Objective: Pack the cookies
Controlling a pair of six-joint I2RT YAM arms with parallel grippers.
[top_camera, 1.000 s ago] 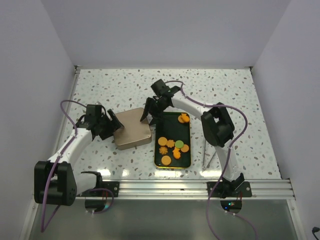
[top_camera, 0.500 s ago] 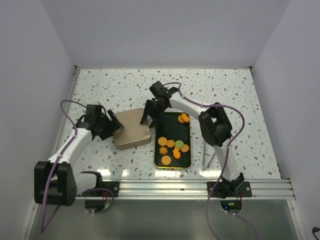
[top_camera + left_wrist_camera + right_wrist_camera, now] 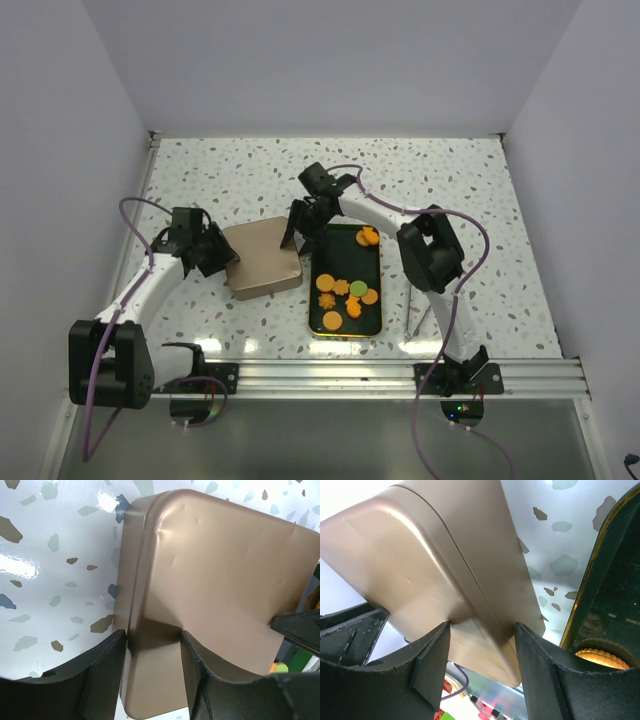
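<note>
Top camera overlooks the table [image 3: 450,180] — both wrist cameras, close-up, apparently share the brown box [image 3: 215,580].

My table [image 3: 450,180] is white speckled stone, plain pale grey walls [image 3: 330,60] on three sides, metal rail [image 3: 400,372] nearest me.

Top cam: bright, even overhead light, soft short shadows under the arms, all sharp. Left wrist: I get white glare on the tabletop [image 3: 20,565], sheen on the brown tin [image 3: 225,570], dark shadow btwn left gripper [image 3: 150,636] fingers. Right wrist: right gripper [image 3: 481,626] sharp up close, bkgd blown out top left.
</note>
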